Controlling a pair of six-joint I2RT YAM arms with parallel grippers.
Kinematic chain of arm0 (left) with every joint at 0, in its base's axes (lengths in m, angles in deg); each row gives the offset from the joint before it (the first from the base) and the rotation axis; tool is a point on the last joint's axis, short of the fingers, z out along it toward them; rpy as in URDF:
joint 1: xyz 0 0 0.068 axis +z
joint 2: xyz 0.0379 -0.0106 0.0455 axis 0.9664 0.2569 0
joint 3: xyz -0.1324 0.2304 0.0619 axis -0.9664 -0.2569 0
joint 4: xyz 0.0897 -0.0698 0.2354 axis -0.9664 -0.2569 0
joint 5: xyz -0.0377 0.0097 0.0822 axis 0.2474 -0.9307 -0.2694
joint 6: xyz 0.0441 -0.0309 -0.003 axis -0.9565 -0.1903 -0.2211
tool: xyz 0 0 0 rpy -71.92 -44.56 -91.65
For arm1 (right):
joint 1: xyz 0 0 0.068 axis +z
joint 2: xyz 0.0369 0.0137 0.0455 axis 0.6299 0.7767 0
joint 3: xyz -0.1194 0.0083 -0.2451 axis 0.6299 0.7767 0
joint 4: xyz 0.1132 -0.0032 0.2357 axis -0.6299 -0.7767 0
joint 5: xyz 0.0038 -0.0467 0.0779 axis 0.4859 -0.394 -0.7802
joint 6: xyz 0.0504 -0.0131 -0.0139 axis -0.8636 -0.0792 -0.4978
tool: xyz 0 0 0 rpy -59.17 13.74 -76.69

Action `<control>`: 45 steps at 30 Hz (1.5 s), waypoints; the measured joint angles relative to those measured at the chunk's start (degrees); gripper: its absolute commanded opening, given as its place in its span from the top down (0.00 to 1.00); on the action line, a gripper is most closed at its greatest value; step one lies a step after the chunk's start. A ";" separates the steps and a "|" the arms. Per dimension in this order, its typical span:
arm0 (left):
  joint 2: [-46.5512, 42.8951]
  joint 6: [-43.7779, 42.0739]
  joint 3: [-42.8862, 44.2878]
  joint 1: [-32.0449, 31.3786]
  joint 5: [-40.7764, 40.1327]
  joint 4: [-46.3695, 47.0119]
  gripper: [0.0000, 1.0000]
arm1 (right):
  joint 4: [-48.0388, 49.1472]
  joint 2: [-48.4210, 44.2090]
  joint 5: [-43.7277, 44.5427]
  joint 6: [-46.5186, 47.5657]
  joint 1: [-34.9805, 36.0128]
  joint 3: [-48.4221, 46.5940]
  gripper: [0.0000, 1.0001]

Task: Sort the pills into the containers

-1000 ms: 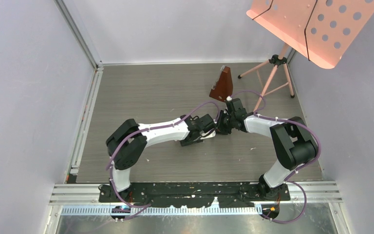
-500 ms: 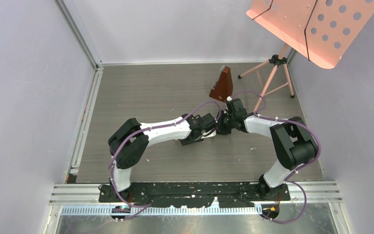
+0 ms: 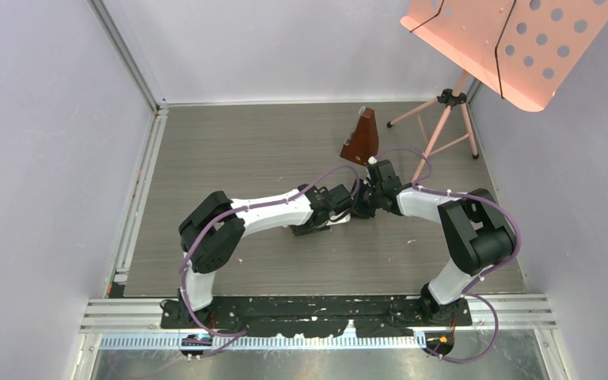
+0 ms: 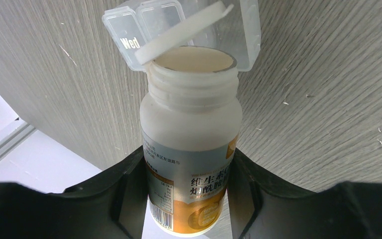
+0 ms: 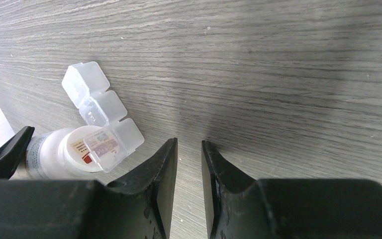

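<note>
Top external: the two arms meet just right of the middle of the grey wood-grain table (image 3: 229, 150). The left tool (image 3: 339, 207) and the right tool (image 3: 362, 203) are nose to nose. A brown metronome (image 3: 362, 137) stands beyond them, toward the far edge. A pink music stand (image 3: 514, 43) rises at the far right corner. The things under the tools are too small to make out from here.

Left wrist: the left tool (image 4: 186, 174) is clamped on a white bottle (image 4: 191, 124) with an orange label. One black finger (image 4: 129, 194) presses each side of the bottle's body. The bottle's flip cap (image 4: 184, 32) hangs open, and its mouth points at the clear pill box (image 4: 151, 17) lying on the table (image 4: 328, 99) just beyond it. One of the box's lids reads "Wed". The raised cap crosses in front of the box, and it cannot be told whether the two touch.

Right wrist: the right tool (image 5: 188, 164) hangs over the table (image 5: 278, 59) with its jaws a narrow slit apart and nothing between them. To its left lies the pill box (image 5: 102, 112), a strip of three square compartments running diagonally. The end compartment nearest the camera overlaps the mouth of the bottle (image 5: 54, 157). A black finger of the left tool (image 5: 5, 149) shows at the picture's left edge beside the bottle. The box sits near the right tool but apart from it.
</note>
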 measured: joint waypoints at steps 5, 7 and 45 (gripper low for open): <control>0.13 0.00 0.87 0.00 0.00 -0.79 1.00 | 0.22 0.00 -0.11 -0.02 0.00 0.11 0.68; 0.31 0.02 1.25 0.00 0.00 -1.33 1.00 | 0.31 0.02 -0.15 -0.04 0.00 0.11 0.68; 5.51 2.05 10.03 -0.20 0.02 -12.15 1.00 | 2.43 1.11 -2.03 -0.48 -0.09 0.22 0.68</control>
